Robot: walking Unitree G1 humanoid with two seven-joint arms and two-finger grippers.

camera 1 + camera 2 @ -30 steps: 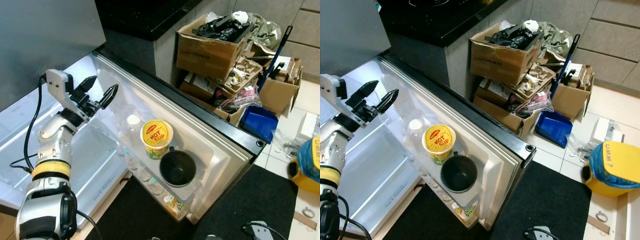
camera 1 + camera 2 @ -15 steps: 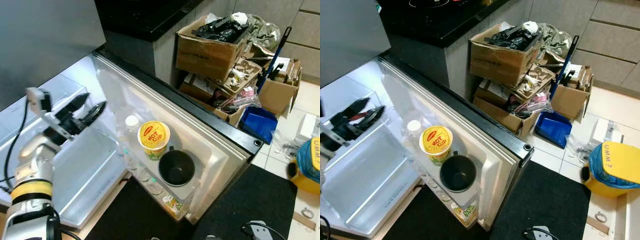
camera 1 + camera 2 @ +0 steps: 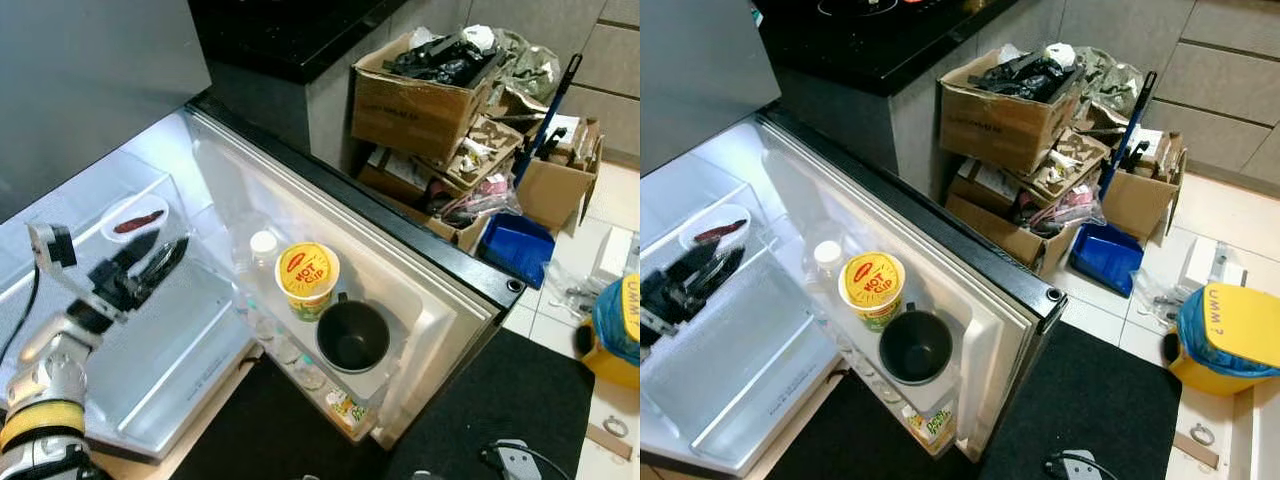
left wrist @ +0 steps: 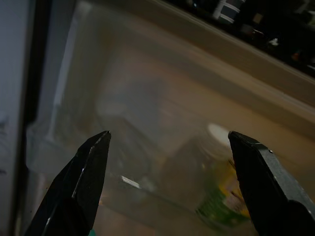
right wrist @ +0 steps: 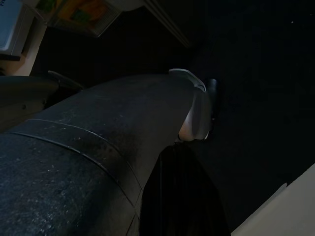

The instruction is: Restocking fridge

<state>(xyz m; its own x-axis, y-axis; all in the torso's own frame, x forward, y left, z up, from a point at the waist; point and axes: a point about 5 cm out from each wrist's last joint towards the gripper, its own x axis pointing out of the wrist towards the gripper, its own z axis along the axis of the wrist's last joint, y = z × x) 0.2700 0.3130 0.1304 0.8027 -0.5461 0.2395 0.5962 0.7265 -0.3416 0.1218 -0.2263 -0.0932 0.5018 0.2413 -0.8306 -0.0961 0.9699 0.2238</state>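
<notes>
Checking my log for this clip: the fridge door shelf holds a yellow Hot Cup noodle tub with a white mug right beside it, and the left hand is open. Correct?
Not quite. The mug beside the yellow Hot Cup noodle tub on the fridge door shelf is black, not white; the left eye view shows it. The left hand is indeed open.

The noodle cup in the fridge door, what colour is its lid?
Yellow with a red logo, on the noodle cup; clearest in the left eye view.
</notes>
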